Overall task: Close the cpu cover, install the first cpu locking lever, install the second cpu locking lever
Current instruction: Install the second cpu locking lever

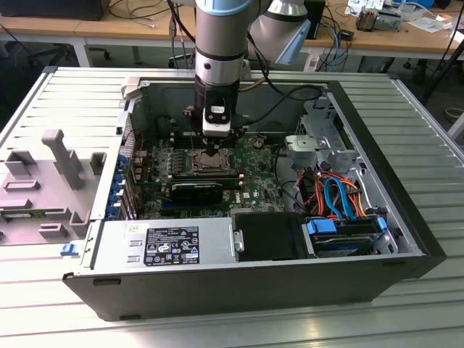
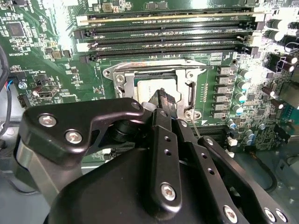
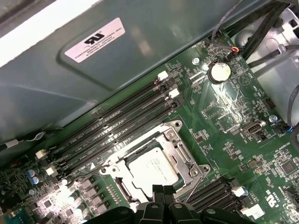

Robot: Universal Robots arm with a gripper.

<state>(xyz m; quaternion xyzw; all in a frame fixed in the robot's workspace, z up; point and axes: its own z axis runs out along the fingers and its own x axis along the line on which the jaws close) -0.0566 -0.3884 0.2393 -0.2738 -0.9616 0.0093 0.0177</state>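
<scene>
1. One open computer case (image 1: 362, 138) in the exterior view, flat on a ribbed grey metal bench (image 1: 406, 109). Grey plastic fixture (image 1: 61, 156) on the same bench, toward the exterior view's left. Behind, wooden benches (image 1: 109, 29) strewn with cables. Inside the case: green board (image 1: 264, 163), grey power-supply box (image 1: 163, 243) at the near edge, orange and blue cables (image 1: 337, 192) toward the exterior view's right. Arm straight down over the board, gripper (image 1: 211, 150) just above the cpu cover (image 1: 194, 164).
2. Second wrist view: cpu cover (image 2: 121, 78) lying flat on its socket, pale chip (image 2: 145, 88) showing through the square opening. Black fingers (image 2: 163, 101) over that opening, tips together. Long memory slots (image 2: 163, 35) beyond the cover.
3. First wrist view: cpu cover (image 3: 183, 155) flat around the chip (image 3: 152, 170), beside the memory slots (image 3: 117, 123). Fingers (image 3: 157, 190) pressed together with nothing between them, at the cover's edge; contact not clear. Coin cell (image 3: 219, 71) farther along the board, and a grey case wall (image 3: 154, 42) with a white label (image 3: 93, 39).
</scene>
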